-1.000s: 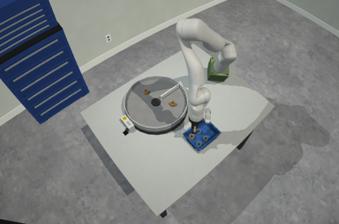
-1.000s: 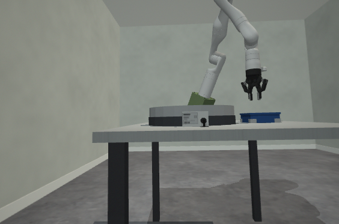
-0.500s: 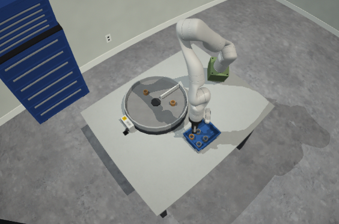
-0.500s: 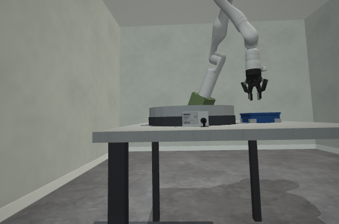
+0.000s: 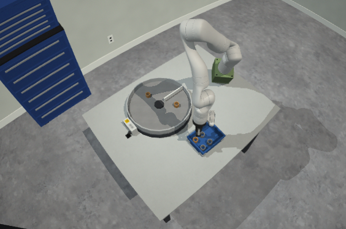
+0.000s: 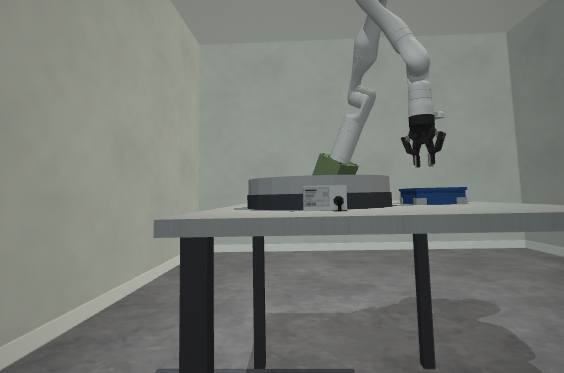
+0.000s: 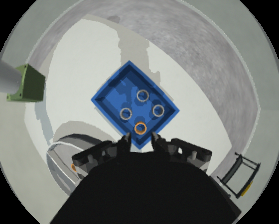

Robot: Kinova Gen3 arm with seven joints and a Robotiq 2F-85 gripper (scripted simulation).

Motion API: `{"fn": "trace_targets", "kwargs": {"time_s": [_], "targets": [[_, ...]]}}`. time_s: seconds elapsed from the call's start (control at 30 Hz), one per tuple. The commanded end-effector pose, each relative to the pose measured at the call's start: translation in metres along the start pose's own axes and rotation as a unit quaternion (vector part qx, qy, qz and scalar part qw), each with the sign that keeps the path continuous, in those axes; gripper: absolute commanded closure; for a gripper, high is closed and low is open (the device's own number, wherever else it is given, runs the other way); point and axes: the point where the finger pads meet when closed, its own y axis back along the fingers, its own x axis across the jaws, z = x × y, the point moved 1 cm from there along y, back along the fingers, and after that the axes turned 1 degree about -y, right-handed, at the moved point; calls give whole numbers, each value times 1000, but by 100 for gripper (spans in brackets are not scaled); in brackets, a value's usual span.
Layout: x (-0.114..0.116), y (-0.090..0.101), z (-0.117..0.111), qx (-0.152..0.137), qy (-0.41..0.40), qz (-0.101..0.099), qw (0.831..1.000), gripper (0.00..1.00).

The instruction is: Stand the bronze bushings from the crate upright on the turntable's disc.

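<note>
My gripper (image 5: 198, 134) (image 6: 424, 165) (image 7: 141, 137) is partly open and empty, pointing down above the blue crate (image 5: 194, 145) (image 6: 434, 195) (image 7: 110, 81). One bronze bushing (image 5: 195, 142) (image 7: 140, 133) stands in the crate's corner nearest the fingers in the wrist view. Three steel bushings stand there too: one (image 5: 202, 137) (image 7: 126, 119), another (image 5: 209, 144) (image 7: 142, 100) and a third (image 5: 203, 149) (image 7: 158, 115). On the turntable's disc (image 5: 142, 114) one bronze bushing (image 5: 148, 95) and another bronze bushing (image 5: 176, 106) appear upright, either side of the black hub (image 5: 159, 104).
The turntable has a raised grey rim (image 5: 129, 119) (image 6: 320, 183), beside the crate. A white bar (image 5: 173, 93) reaches over the disc from the rim towards the hub. A white box (image 5: 130, 126) (image 6: 324, 198) is at the rim's outside. The green arm base (image 5: 222, 76) (image 7: 32, 84) stands behind.
</note>
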Motion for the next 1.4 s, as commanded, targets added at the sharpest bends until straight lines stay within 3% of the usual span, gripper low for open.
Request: {"fn": "trace_targets", "kwargs": {"time_s": [0.0,0.27,0.9,1.37], "targets": [[0,0,0,0,0,0,1000,61],[0,-5,0,0,0,0,1000,61],[0,-58,0,0,0,0,1000,61],[0,-61,0,0,0,0,1000,61]]}}
